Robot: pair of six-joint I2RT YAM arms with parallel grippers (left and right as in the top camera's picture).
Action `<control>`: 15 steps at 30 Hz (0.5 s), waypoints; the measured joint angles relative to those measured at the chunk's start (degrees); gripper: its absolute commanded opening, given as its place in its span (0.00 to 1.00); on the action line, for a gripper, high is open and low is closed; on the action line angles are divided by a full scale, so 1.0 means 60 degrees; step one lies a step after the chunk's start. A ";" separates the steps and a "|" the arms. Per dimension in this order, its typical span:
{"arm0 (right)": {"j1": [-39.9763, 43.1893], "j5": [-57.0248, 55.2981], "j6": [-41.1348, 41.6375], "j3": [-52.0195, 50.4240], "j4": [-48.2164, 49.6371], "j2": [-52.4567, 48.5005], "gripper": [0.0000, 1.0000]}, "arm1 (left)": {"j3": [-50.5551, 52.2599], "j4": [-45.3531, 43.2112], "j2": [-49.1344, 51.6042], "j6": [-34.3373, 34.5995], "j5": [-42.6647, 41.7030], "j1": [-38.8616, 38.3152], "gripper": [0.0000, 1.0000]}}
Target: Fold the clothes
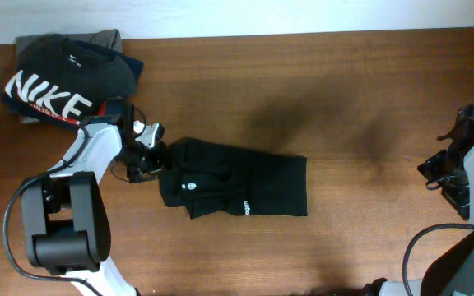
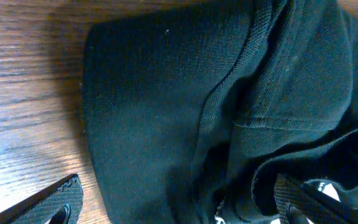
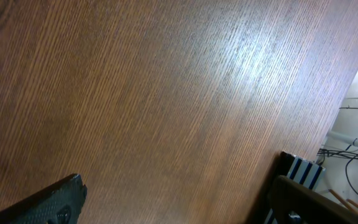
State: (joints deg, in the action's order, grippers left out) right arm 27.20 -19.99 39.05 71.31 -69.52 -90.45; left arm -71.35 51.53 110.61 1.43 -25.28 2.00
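Black top (image 1: 237, 187) lies roughly folded at the centre of the wooden table (image 1: 319, 90). At its left edge the left gripper (image 1: 159, 156) hangs, jaws apart. At far right, the right gripper (image 1: 433, 171) is also spread.

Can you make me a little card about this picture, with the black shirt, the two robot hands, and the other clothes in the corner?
black top: lying in a rough rectangle in the middle of the table
left gripper: open, at the end of the top nearest the pile, not closed on it
right gripper: open, over bare wood, far from the top
Nike T-shirt: on a pile of clothes in the table's corner
fold: looks partly done, not neat yet
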 measured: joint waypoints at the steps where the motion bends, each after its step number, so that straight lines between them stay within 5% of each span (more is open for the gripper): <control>1: 0.0000 0.0000 0.0000 0.0000 0.0000 0.0000 0.99 | 0.0000 -0.0007 0.0051 -0.0025 -0.0004 0.0000 0.98; 15: 0.0000 0.0029 -0.0007 0.0000 0.0004 0.0000 0.99 | -0.0157 0.0000 0.0419 -0.0073 -0.0219 -0.0073 0.93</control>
State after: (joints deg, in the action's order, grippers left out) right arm 27.20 -19.81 39.00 71.31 -69.49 -90.45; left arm -72.29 51.53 113.12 0.99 -26.59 1.56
